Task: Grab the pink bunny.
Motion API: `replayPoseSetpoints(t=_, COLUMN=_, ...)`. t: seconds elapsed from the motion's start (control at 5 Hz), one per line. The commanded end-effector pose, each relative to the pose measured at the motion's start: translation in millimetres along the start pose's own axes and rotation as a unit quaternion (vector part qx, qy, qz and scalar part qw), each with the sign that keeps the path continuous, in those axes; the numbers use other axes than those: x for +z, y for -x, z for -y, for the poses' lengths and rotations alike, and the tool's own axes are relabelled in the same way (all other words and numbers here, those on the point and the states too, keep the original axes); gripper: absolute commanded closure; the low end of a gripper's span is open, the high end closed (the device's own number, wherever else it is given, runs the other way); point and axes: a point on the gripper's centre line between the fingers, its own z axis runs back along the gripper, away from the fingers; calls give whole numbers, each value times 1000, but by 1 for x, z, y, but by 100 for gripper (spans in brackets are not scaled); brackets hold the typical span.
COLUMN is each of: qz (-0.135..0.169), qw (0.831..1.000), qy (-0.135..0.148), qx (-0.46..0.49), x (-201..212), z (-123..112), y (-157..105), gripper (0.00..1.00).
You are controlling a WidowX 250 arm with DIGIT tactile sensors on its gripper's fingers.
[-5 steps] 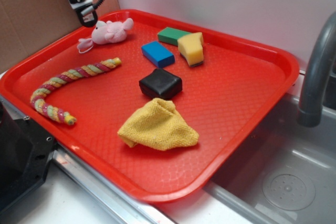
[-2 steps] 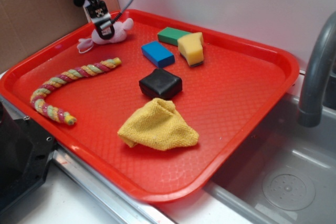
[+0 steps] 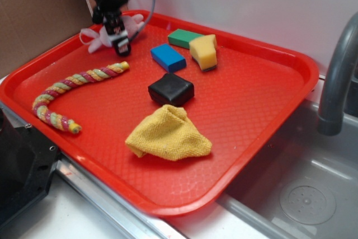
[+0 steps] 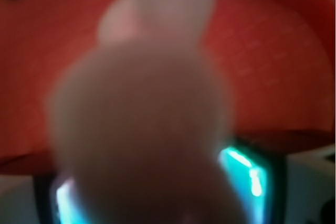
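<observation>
Exterior view, left to right. A twisted pink-yellow-green rope (image 3: 72,100) lies curved on the left part of the red tray (image 3: 263,110). At the tray's far left corner, the pink bunny (image 3: 95,36) rests on the tray surface, and the gripper (image 3: 119,42) stands directly over it, tips down at the tray level. The arm covers only the middle of the plush; body and limbs show on both sides of it. Whether the fingers are closed on the bunny cannot be determined from this view.

Toward the tray centre lie a blue sponge (image 3: 168,57), a black sponge (image 3: 171,89) and a crumpled yellow cloth (image 3: 168,134). Behind them, a green sponge (image 3: 183,38) touches a yellow sponge (image 3: 203,51). A grey faucet (image 3: 335,76) rises at the right edge above a steel sink (image 3: 302,194).

Wrist view: the bunny (image 4: 147,119) fills the frame as a blurred pale-pink mass, very close to the lens, between two glowing cyan finger pads (image 4: 247,174). Contact cannot be confirmed.
</observation>
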Motion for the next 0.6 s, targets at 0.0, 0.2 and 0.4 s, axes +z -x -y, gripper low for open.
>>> replayPoseSetpoints(t=0.0, qz=2, qw=1000, qy=-20, qx=19, x=24, z=10, y=1, gripper=100)
replayPoseSetpoints(t=0.2, qz=69, qw=996, qy=-30, qx=40, x=75, z=52, y=18, gripper=100)
replayPoseSetpoints(t=0.4, qz=78, qw=990, qy=29, qx=117, x=130, z=91, y=19, gripper=100)
